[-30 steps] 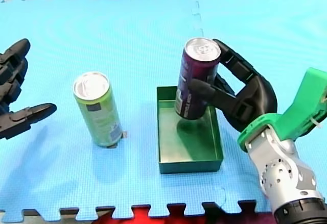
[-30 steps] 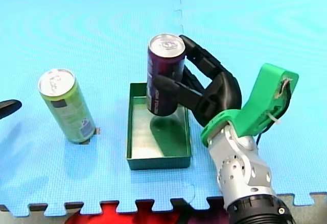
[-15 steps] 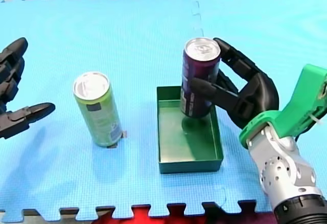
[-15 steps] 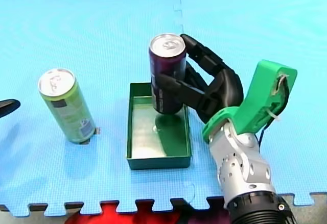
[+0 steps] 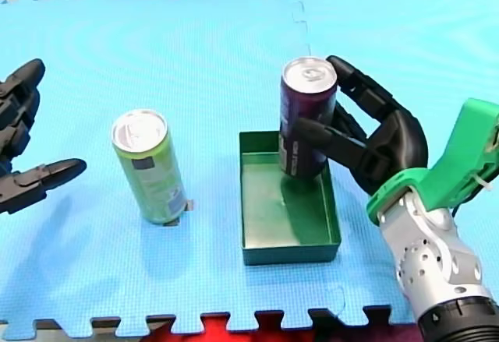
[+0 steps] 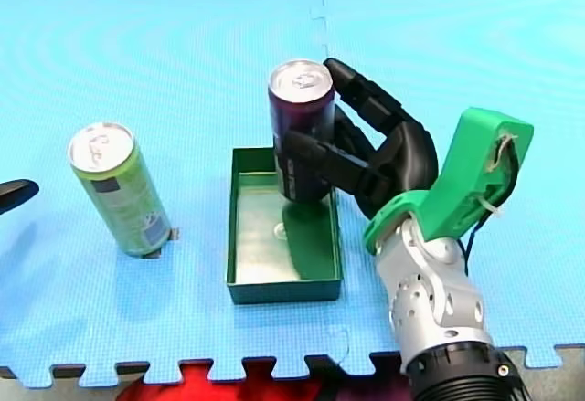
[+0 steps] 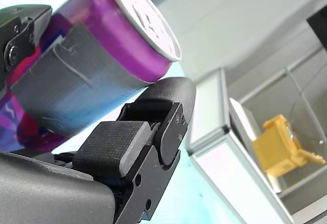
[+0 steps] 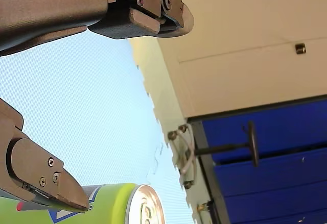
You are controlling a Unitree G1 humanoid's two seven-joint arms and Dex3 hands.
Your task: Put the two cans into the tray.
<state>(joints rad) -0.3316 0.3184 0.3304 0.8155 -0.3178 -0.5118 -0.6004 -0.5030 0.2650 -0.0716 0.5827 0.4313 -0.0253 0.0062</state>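
Across the whole work surface you have a blue foam mat (image 5: 195, 54) of interlocking tiles. Coming in from the right of the head views is your right arm, with a green bracket (image 5: 468, 159) at the wrist. Your right hand (image 5: 366, 135) is closed around the purple can (image 5: 306, 108): the thumb crosses the side of the can facing you and the other fingers wrap round behind it.

Near the middle of the mat sits the green tray (image 5: 288, 255), a shallow rectangle with its long side running away from you. The purple can is held nearly upright with its base in the air over the tray's far right corner. In the first wrist view the same can (image 7: 102, 45) lies against a padded fingertip (image 7: 115, 145), and a grey patch covers part of its side.

To the left of the tray, well apart from it, the green can (image 5: 152, 171) stands upright on the mat, untouched. The second wrist view shows its top (image 8: 140, 208) close beside a finger (image 8: 38, 178), with no contact.

At the left edge of the first head view, your left hand (image 5: 19, 147) is above the mat, fingers uncurled and holding nothing, apart from the green can.
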